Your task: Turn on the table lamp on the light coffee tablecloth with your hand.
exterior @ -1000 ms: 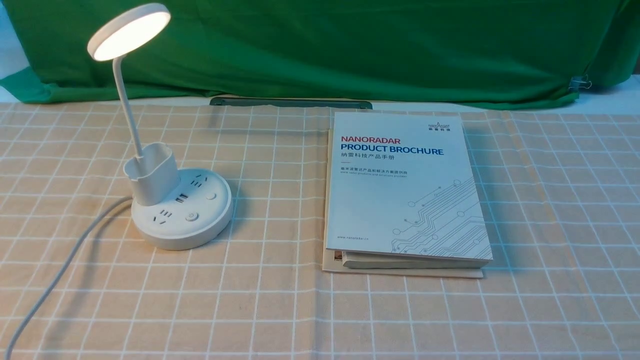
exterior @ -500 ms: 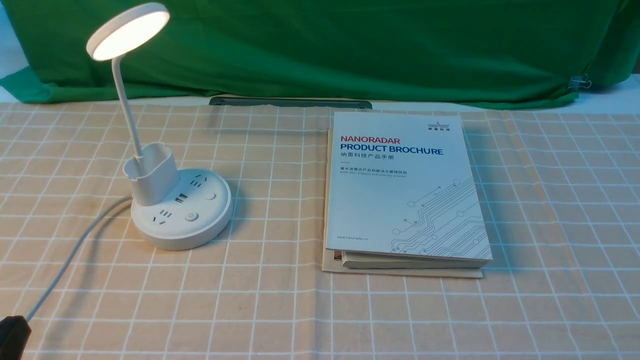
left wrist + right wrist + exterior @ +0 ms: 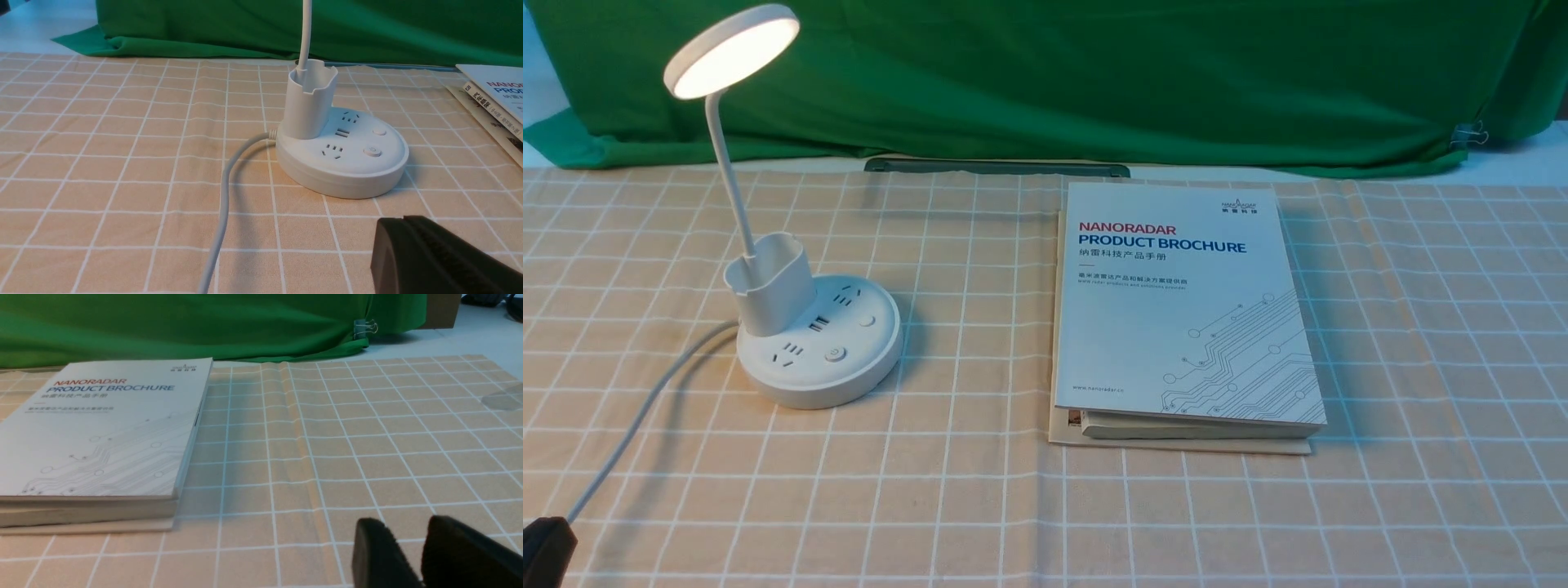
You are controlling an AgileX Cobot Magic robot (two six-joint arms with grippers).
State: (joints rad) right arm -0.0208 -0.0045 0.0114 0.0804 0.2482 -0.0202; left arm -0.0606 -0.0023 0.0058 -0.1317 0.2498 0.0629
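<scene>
The white table lamp stands on the light coffee tablecloth at the left, its disc head glowing. Its round base shows sockets and a power button. My left gripper, the hand, pokes in at the front left corner, well short of the base. In the left wrist view the left gripper has its jaws pressed together on nothing. The right gripper hovers over bare cloth with a small gap between its fingers, holding nothing; it is outside the front view.
A white cord runs from the base toward the front left, close to my left gripper. A brochure on stacked books lies right of centre. A green backdrop cloth hangs along the far edge.
The left gripper's black tip has come into the front view at the bottom left corner. The lamp head glows in every frame; nothing on the table has moved.
</scene>
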